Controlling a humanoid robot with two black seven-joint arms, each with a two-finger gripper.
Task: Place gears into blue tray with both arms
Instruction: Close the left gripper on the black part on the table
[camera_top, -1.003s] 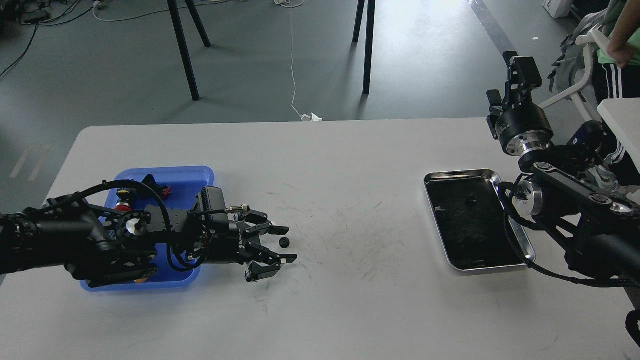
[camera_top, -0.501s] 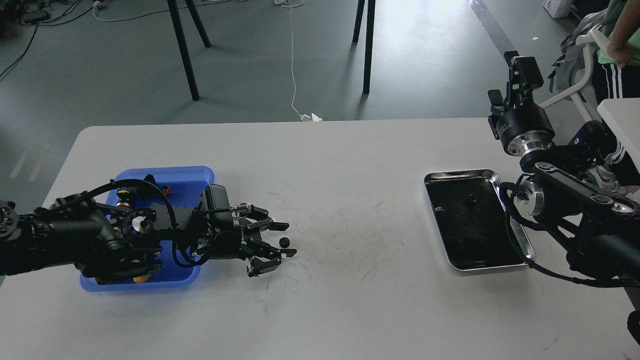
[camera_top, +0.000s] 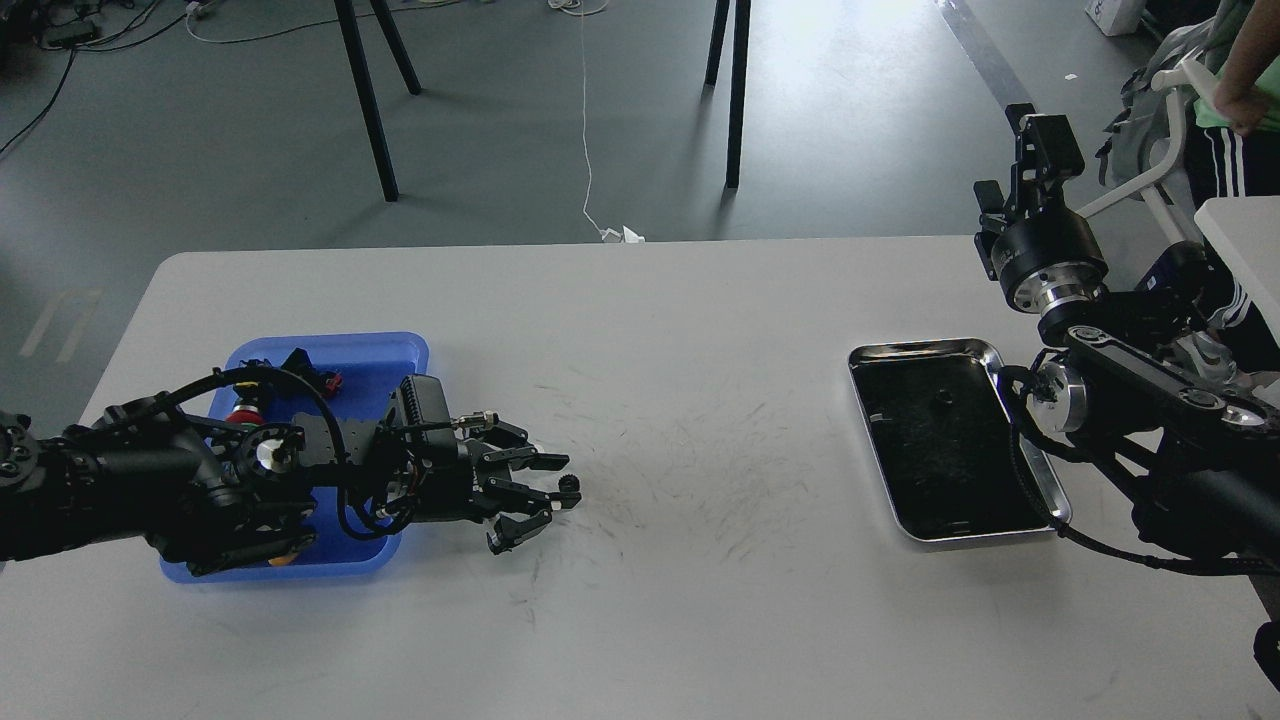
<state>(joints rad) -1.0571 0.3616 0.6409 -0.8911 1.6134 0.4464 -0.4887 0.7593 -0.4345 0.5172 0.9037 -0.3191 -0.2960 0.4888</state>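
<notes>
White table (camera_top: 700, 600) throughout: left gripper (camera_top: 555, 480), narrowed, reaches for a gear (camera_top: 570, 485) just right of the blue tray (camera_top: 330, 345), not yet grasped. Right gripper (camera_top: 1040, 130) raised far right; closure unclear.

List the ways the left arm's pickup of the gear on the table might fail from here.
1. The gear sits right at the left gripper's fingertips, so it may slip or roll away on the table.
2. The left arm covers much of the blue tray, which already holds switches; pulling back could knock them.
</notes>
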